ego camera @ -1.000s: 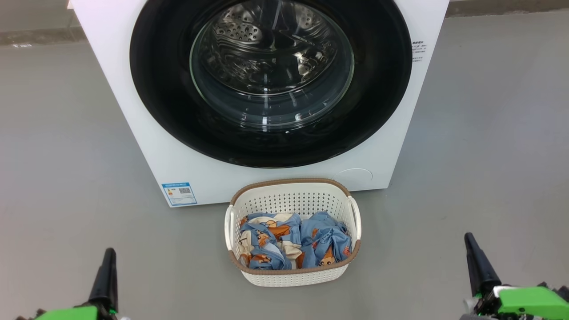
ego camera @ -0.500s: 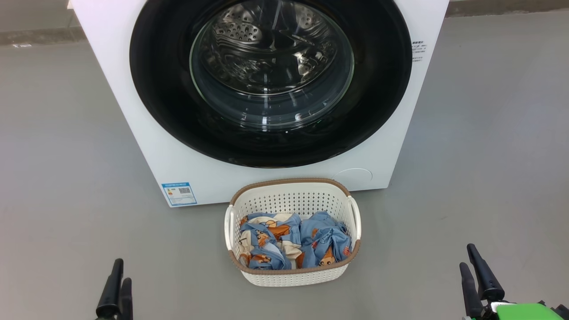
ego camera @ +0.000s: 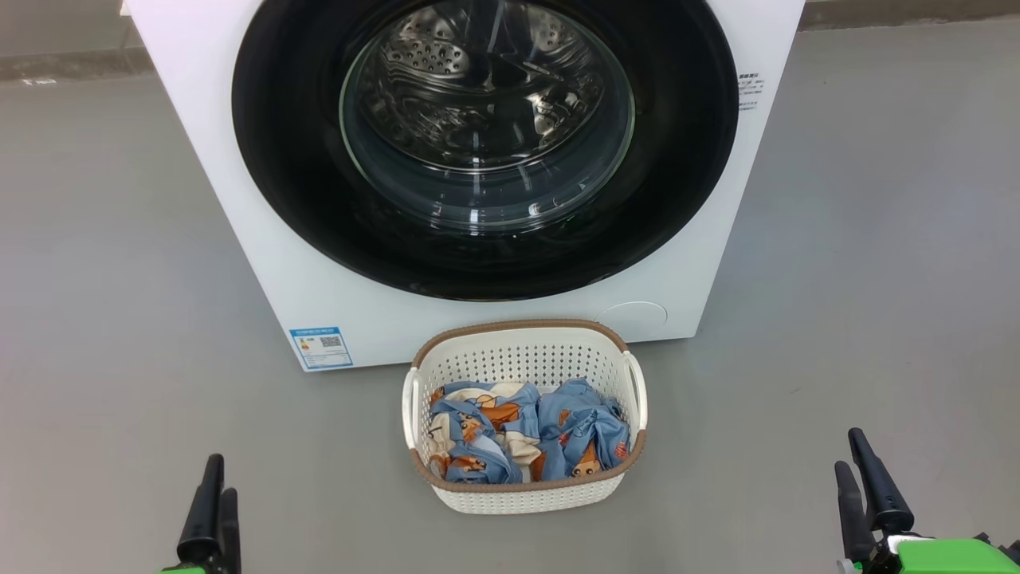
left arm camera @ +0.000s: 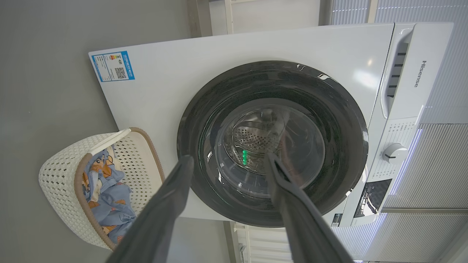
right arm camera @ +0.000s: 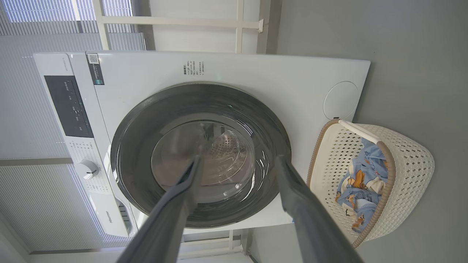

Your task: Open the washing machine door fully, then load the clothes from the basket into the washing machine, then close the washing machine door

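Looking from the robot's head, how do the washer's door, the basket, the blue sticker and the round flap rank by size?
1. washing machine door
2. basket, which sits farther from the camera
3. blue sticker and round flap look about alike, so unranked

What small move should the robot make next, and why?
Probably lift one gripper toward the black rim of the washing machine door. It looks shut flush, the clothes lie in the basket, and the left gripper and right gripper hang open, low, touching nothing, so opening the door comes first.
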Controlling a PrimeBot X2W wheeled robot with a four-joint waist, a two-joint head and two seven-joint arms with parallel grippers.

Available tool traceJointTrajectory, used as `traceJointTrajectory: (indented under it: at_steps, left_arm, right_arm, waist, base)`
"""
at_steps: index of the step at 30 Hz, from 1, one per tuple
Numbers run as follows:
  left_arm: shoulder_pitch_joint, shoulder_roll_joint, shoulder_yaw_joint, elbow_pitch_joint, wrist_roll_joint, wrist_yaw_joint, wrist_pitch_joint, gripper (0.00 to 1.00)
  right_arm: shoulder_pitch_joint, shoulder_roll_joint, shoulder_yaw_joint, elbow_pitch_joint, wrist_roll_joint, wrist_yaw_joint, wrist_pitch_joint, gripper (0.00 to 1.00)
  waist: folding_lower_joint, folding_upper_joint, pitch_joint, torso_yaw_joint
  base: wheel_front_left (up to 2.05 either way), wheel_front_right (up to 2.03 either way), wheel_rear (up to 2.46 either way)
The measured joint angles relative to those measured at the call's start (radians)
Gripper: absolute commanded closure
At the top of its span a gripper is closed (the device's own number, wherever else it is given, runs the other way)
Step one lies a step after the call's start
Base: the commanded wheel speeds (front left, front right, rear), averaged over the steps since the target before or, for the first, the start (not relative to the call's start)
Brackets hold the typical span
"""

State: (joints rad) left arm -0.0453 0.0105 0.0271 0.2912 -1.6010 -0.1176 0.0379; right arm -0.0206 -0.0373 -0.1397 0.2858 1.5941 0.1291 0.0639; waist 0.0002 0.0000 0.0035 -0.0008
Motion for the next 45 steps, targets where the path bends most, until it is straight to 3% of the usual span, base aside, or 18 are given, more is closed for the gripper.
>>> traceJointTrajectory:
  at_steps: [15,45]
  left_arm:
    - [-0.007,0.023,-0.032,-0.011,0.103,0.0,-0.043,0.0]
    - [-0.008,0.023,-0.034,-0.044,0.777,0.0,-0.129,0.0]
  right_arm:
    - [-0.001,-0.034,0.03,-0.011,-0.096,0.0,-0.056,0.0]
    - [-0.016,-0.072,0.045,0.003,-0.741,0.0,-0.155,0.0]
  waist:
    - [0.0,0.0,0.001,0.0]
    - [-0.0001,0.0,-0.01,0.007]
  base:
    - [0.0,0.0,0.0]
    - [0.0,0.0,0.0]
